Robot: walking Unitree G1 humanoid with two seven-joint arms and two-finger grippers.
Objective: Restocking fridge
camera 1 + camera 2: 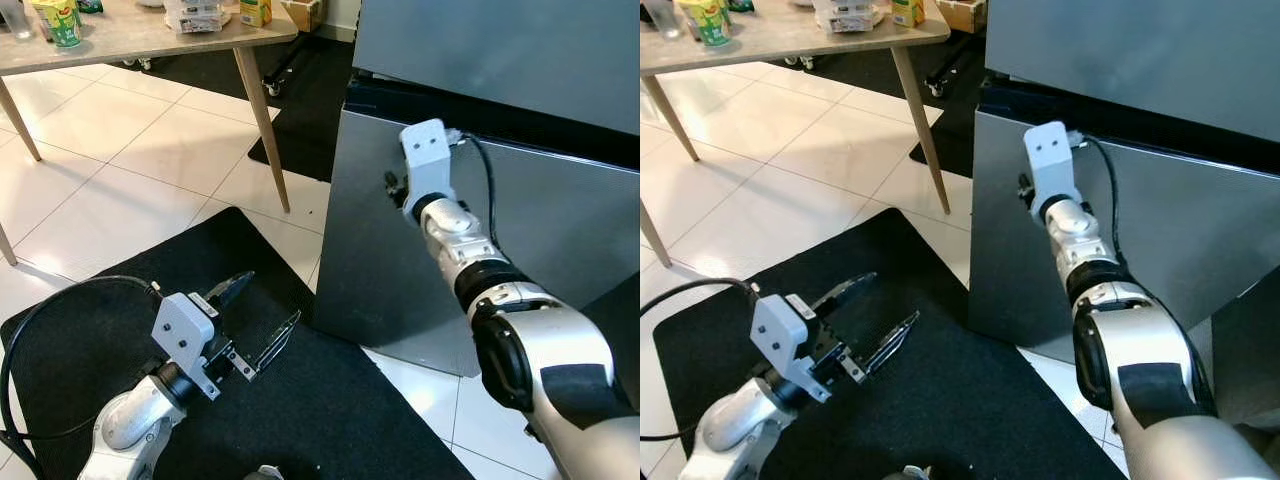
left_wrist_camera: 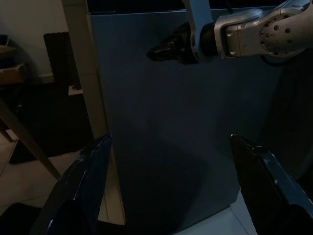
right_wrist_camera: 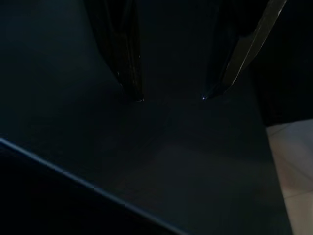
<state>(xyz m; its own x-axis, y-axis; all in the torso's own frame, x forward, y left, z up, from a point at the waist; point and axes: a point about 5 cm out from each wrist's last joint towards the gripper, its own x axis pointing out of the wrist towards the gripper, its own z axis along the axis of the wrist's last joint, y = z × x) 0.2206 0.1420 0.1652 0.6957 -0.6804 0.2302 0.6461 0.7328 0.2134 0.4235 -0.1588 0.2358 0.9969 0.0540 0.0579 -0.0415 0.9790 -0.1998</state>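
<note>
The grey fridge stands at the right, with its upper door [image 1: 500, 50] set back above a dark gap and its lower door [image 1: 400, 280] jutting forward. My right gripper [image 1: 394, 187] is raised against the lower door's face near its top left corner. In the right wrist view its fingertips [image 3: 138, 96] stand apart, open, close to the dark door panel with nothing between them. My left gripper [image 1: 274, 294] hovers high over the black mat [image 1: 90, 340], open and empty, pointing toward the fridge's lower door [image 2: 171, 127].
A wooden table [image 1: 150, 38] stands at the back left, with a green carton [image 1: 62, 20], a yellow carton [image 1: 255, 10] and other packs on it. One table leg [image 1: 262, 125] slants down close to the fridge's left side. White tiled floor [image 1: 130, 160] lies between them.
</note>
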